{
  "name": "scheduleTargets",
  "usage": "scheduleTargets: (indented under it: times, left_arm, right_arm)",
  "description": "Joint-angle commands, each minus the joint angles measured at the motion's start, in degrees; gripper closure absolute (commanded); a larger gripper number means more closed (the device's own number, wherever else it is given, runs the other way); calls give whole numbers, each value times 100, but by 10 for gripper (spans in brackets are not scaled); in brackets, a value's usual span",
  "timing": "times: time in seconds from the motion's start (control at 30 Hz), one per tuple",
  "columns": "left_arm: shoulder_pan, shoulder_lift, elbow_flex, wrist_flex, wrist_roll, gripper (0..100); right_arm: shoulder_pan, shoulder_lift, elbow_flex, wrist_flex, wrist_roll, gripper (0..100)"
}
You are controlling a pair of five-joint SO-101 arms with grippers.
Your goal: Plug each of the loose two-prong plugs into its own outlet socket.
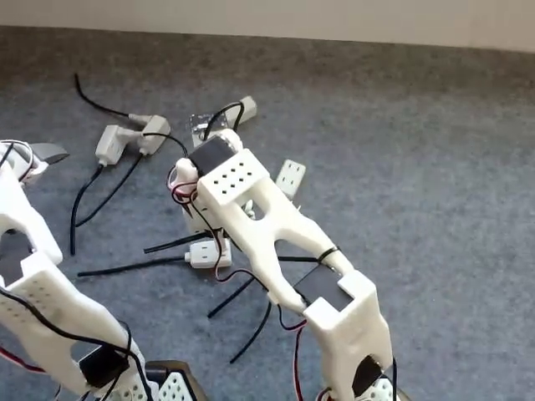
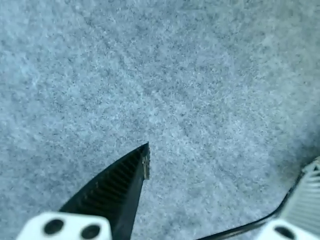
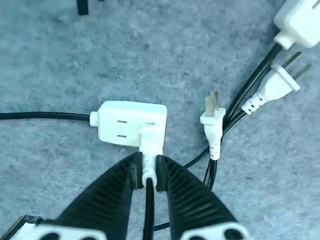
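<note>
Grey felt covers the table [image 1: 435,167]. At its left edge the left gripper [image 2: 230,157] hangs over bare felt, jaws spread wide and holding nothing. Further right, toward the far side, two white socket blocks [image 1: 129,138] lie side by side, each with a plug in it, with black cables [image 1: 92,188] trailing from them. Near the middle, the right gripper [image 3: 147,165] is pressed onto the neck of a white plug [image 3: 150,140]. That plug's body sits against the end of a white outlet socket [image 3: 131,122], and its prongs are hidden. Close by, a loose plug [image 3: 212,122] and a second loose plug [image 3: 277,82] lie with bare prongs among the cables. Further right, a socket block [image 1: 290,177] lies just beside the arm.
</note>
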Motion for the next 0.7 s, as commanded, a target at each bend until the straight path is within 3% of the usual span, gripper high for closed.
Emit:
scheduleTargets:
  times: [0.0, 0.37, 0.67]
  left_arm:
    - [-110, -40, -233, -62, -167, 566]
    - [-163, -40, -242, -62, -176, 566]
    - [-303, -40, -242, -193, -185, 567]
  right_arm:
    - [101, -84, -22, 136, 26, 992]
    - [101, 505, -75, 163, 18, 992]
    - [101, 145, -31, 180, 18, 992]
